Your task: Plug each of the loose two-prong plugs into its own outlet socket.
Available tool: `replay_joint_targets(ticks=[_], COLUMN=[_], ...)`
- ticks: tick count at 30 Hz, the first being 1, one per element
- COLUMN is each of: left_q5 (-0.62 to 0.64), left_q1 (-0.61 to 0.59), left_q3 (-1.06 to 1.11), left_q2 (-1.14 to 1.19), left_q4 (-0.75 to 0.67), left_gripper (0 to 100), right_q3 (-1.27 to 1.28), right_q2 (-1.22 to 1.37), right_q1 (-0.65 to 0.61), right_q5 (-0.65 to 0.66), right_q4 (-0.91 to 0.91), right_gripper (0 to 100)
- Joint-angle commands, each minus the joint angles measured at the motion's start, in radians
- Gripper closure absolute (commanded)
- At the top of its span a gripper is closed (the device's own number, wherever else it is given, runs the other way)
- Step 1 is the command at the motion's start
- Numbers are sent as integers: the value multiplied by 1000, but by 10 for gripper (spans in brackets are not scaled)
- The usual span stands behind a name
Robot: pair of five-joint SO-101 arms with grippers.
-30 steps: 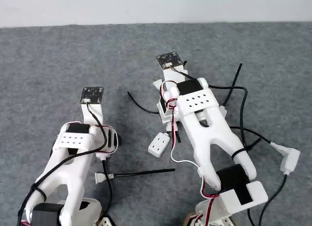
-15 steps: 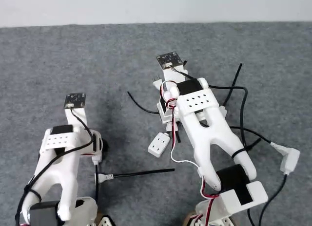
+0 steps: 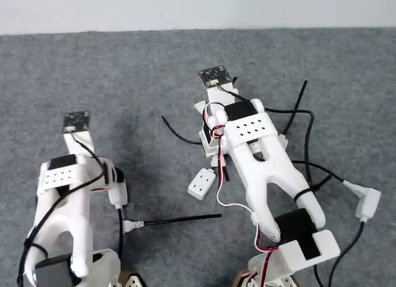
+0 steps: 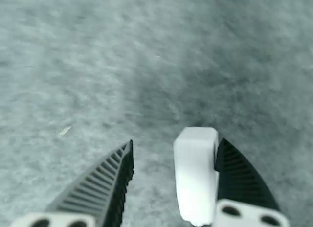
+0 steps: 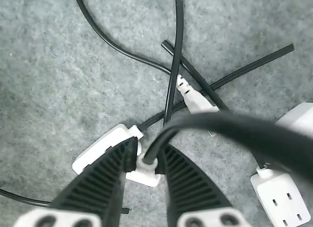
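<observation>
Now right jaws clamp plug (image 5: 145, 164) over outlet socket (image 5: 100, 151); left jaws spread apart. Next: align prongs, press in.

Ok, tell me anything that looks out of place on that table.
The black cords lie crossed in a tangle by the right gripper, which is clamped on a white plug. Nothing looks damaged.
</observation>
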Motion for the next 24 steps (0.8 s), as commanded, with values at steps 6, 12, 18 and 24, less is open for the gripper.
replay_joint_targets(ticks=[6, 12, 18, 24], left_q5=[-104, -109, -110, -135], left_q1=[-106, -103, -38, 18], left_q3=[-30, -33, -54, -41], left_q2=[-5, -14, -9, -5], left_q4=[12, 44, 117, 109], left_gripper=[742, 742, 739, 739], right_q3=[-12, -8, -8, -8], right_q2=[-8, -8, -8, -8], right_q1=[1, 1, 1, 1], right_q5=[18, 18, 18, 20], right_q4=[-21, -35, -33, -31], right_gripper=[991, 991, 991, 991])
